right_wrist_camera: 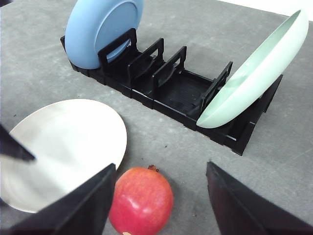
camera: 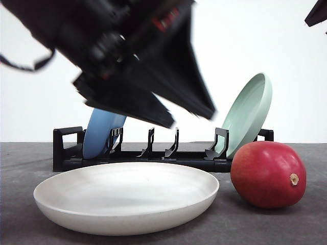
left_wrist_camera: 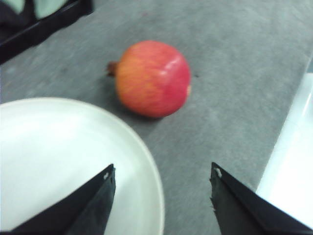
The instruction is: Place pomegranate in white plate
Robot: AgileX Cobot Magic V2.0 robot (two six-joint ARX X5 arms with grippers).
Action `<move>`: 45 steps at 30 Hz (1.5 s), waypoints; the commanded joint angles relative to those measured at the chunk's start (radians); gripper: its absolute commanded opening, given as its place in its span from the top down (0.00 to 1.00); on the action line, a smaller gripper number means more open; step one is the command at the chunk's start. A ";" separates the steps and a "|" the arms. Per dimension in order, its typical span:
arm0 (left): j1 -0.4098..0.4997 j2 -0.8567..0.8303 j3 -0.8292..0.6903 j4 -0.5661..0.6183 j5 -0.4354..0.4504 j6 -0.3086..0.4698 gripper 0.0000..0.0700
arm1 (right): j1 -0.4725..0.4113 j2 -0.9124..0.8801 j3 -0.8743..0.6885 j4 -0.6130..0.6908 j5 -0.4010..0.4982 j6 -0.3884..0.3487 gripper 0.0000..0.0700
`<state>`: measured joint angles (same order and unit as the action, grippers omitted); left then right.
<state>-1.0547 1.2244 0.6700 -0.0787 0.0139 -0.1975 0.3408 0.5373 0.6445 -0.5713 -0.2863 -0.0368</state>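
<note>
**Still on the desk: fruit beside the plate, both jaws wide**

Nearest to the front camera lay the white plate [camera: 126,201], flat on the grey desk [camera: 20,219], its bowl bare and ready to take the fruit. Just to its right, close to the rim and possibly touching it, rested the pomegranate [camera: 268,174], lying on its side with the tan nub turned toward the camera. It sat on the desk, not in the plate, so I judged the task not yet started in earnest.

My left gripper [left_wrist_camera: 161,196] hung above the plate's edge with its jaws spread wide and nothing between them; the fruit lay ahead of them, which suited an approach from the plate side. My right gripper [right_wrist_camera: 159,200] was likewise wide and empty, with the pomegranate sitting well below its fingers, a stance not yet ready for closing on it. Which arm would take it I could not say.

Farther back stood the black rack [camera: 148,153], holding the blue plate [camera: 101,133] upright in a slot at its left end, while the pale green plate [camera: 249,113] leaned tilted at its right end. Both were stored there, well apart from the work.
</note>
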 commanded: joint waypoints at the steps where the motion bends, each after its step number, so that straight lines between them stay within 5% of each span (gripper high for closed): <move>1: 0.025 -0.019 0.034 -0.056 0.016 -0.046 0.48 | 0.006 0.003 0.019 0.009 0.002 0.010 0.47; 14: 0.421 -0.264 0.062 -0.322 0.024 0.013 0.48 | 0.006 0.003 0.018 -0.012 0.001 0.017 0.47; 23: 0.665 -0.349 0.062 -0.410 0.049 0.058 0.48 | 0.008 0.012 0.019 -0.012 -0.081 0.162 0.47; 28: 0.702 -0.353 0.062 -0.407 0.049 0.058 0.48 | 0.053 0.074 0.044 -0.050 -0.114 0.276 0.47; 37: 0.702 -0.353 0.062 -0.397 0.049 0.058 0.49 | 0.210 0.342 0.204 -0.230 0.118 0.370 0.45; 45: 0.702 -0.353 0.062 -0.397 0.049 0.058 0.49 | 0.254 0.563 0.261 -0.204 0.174 0.423 0.14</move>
<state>-0.3496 0.8680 0.7170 -0.4862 0.0586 -0.1490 0.5877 1.0776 0.8875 -0.7824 -0.1176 0.3629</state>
